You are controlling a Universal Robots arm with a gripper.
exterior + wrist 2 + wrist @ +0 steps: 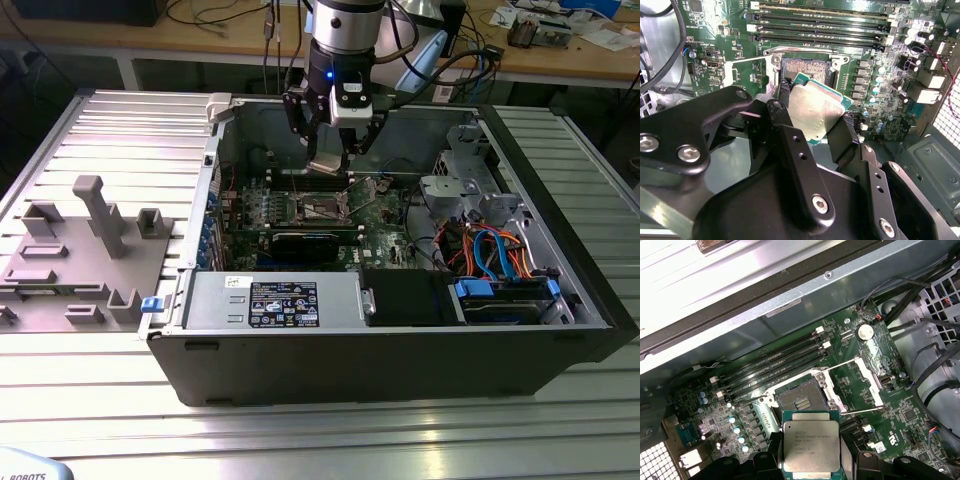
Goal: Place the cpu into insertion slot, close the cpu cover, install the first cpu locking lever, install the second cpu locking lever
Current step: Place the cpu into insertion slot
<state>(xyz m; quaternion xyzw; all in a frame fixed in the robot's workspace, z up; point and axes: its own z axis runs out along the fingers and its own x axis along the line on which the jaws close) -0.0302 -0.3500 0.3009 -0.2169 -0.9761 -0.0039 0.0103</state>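
Exterior view, upper centre of frame: gripper [333,150] grasps the tilted cpu [323,166] by its edges; the open slot [318,208] lies just below it in frame, apart.

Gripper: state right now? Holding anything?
Gripper: fingers closed on the cpu, which is held clear of the insertion slot and not yet seated.
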